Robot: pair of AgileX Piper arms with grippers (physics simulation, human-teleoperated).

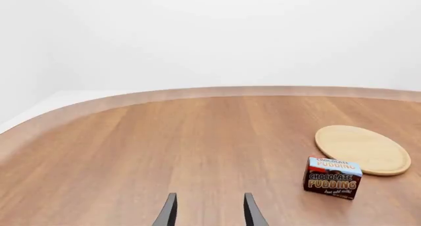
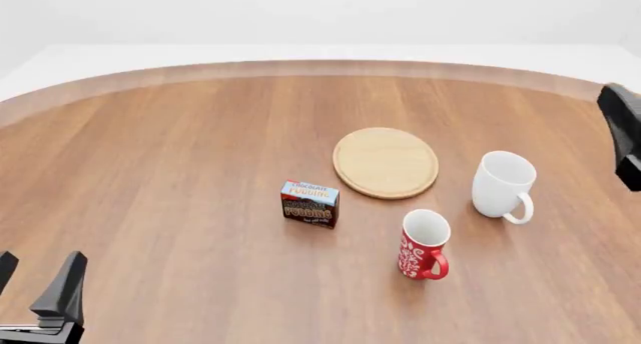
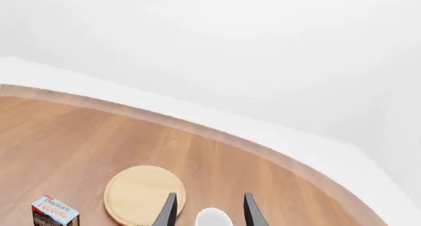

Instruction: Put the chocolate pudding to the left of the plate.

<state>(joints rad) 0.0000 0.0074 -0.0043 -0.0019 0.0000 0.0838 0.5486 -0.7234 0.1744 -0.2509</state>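
Observation:
The chocolate pudding [image 2: 309, 203] is a small brown box with a light blue top. It stands upright on the table, just off the near-left edge of the plate [image 2: 386, 162], a flat round light-wood disc. Both also show in the left wrist view, pudding [image 1: 332, 178] and plate [image 1: 362, 149], and in the right wrist view, pudding [image 3: 54, 212] and plate [image 3: 139, 194]. My left gripper [image 2: 38, 280] is open and empty at the near left corner, far from the box. My right gripper [image 3: 209, 211] is open and empty, high at the table's right edge [image 2: 623, 134].
A white mug [image 2: 503, 185] stands right of the plate; its rim shows in the right wrist view [image 3: 212, 218]. A red patterned mug [image 2: 424, 244] stands in front of the plate, right of the pudding. The wooden table [image 2: 161, 171] has a curved far edge.

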